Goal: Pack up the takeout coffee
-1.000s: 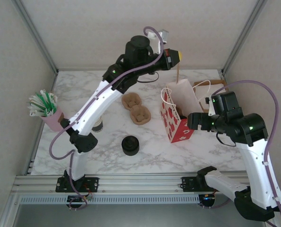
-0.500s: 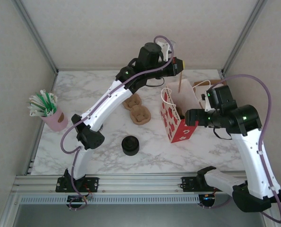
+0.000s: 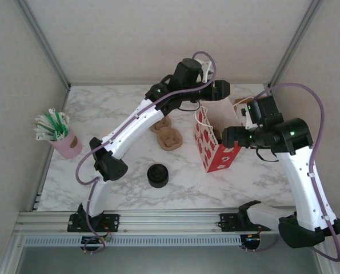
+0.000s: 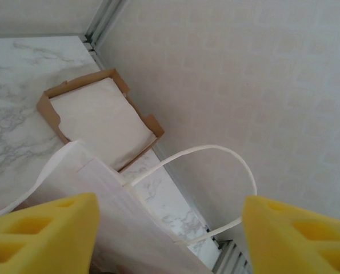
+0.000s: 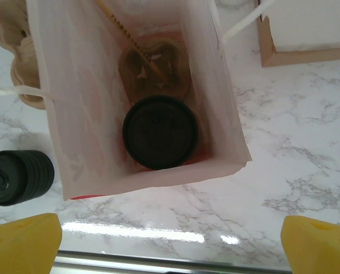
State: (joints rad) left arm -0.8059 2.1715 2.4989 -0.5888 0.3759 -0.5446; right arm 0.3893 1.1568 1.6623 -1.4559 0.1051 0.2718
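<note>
Left gripper (image 3: 220, 89) now closer above the paper bag (image 3: 215, 149), jaws newly apart; wooden stirrer (image 5: 128, 39) loose inside

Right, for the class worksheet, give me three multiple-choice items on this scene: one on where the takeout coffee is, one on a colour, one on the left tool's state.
1. Where is the takeout coffee?
A on the marble beside the bag
B inside the paper bag
C on the stack of lids

2. What colour is the cup holding the straws?
A pink
B blue
C black

3. How is the left tool?
A shut on the bag handle
B shut on nothing
C open above the bag

Answers:
1. B, its black lid shows at the bag's bottom in the right wrist view.
2. A, it looks pink in the top view.
3. C, its yellow fingers stand wide apart over the bag's rim.
</note>
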